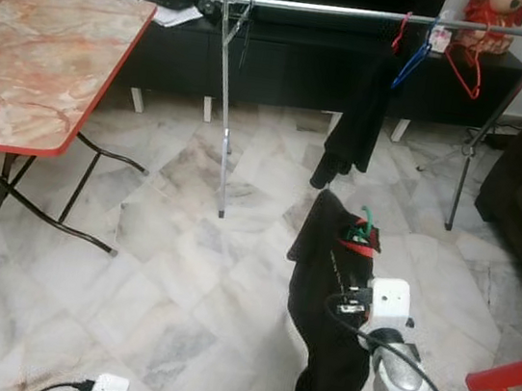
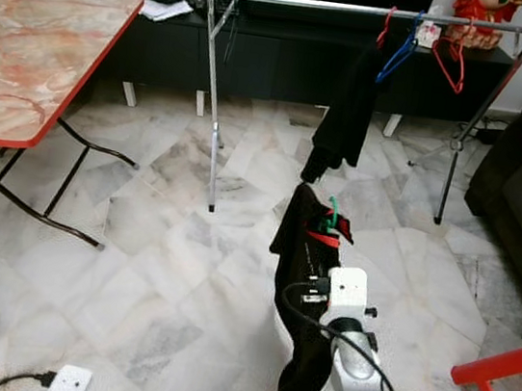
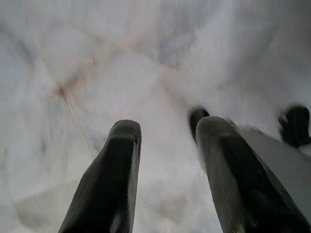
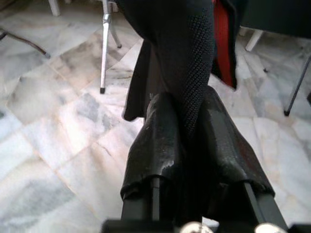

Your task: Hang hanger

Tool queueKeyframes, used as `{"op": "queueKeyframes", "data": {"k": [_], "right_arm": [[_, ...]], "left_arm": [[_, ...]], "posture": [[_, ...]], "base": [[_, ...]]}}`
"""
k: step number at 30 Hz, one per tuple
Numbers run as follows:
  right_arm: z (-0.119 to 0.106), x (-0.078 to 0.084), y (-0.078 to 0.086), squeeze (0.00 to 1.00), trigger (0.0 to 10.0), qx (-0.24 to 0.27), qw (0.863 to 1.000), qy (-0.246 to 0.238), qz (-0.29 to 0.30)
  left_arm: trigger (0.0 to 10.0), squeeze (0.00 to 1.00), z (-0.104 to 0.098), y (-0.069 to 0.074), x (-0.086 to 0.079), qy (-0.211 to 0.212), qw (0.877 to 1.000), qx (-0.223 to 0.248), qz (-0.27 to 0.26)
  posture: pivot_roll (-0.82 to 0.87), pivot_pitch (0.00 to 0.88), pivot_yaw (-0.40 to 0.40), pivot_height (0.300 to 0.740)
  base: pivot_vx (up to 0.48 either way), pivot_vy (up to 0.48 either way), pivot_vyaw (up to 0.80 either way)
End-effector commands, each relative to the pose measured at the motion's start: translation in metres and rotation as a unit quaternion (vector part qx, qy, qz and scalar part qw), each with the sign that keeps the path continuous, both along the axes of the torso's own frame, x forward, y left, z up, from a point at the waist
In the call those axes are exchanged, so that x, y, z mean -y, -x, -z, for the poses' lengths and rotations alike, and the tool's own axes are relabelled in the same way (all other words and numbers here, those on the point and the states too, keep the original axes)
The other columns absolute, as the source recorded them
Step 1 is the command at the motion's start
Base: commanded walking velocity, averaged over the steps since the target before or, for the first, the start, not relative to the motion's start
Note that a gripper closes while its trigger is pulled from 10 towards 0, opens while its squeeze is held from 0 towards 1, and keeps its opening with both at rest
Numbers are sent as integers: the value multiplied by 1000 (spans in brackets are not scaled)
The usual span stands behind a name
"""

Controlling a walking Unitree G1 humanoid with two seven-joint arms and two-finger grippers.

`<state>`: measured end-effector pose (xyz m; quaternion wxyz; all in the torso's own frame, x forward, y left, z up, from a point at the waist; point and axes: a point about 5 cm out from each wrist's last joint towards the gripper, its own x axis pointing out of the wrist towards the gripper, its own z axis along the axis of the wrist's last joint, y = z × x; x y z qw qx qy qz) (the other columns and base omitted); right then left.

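Right end effector (image 4: pixel 187 145) pinching a black garment on a green hanger, out over the marble floor.

The long silver clothes rail (image 1: pixel 364 14) sits well beyond it, already carrying another black garment (image 1: pixel 359 122). Left end effector (image 3: pixel 167 170) hangs over the floor, fingers spread.

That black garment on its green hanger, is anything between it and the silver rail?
Nothing visible: only bare marble floor separates the right end effector's black garment on its green hanger from the silver rail.

No legible txt, labels, brands or nos. on anything; too small/blurred.
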<state>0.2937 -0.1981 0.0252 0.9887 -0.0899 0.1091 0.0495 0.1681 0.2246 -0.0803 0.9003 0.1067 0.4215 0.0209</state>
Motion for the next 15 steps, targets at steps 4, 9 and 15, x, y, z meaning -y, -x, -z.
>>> {"op": "queueKeyframes", "data": {"k": [4,9,15], "right_arm": [[-8,7,-10,0,10000,-11,999,33,-27],[-9,4,-14,0,10000,-34,996,43,-64],[-19,-4,-18,0,10000,-28,986,52,-158]], "left_arm": [[10000,0,-37,-50,-25,-74,992,83,59],[10000,0,-54,-74,-11,-77,981,147,99],[10000,0,-77,-96,3,-104,955,199,192]], "posture": [[-42,0,-50,740],[-40,0,-55,740],[-42,0,-53,740]], "base": [[0,0,0],[0,0,0],[0,0,0]]}}
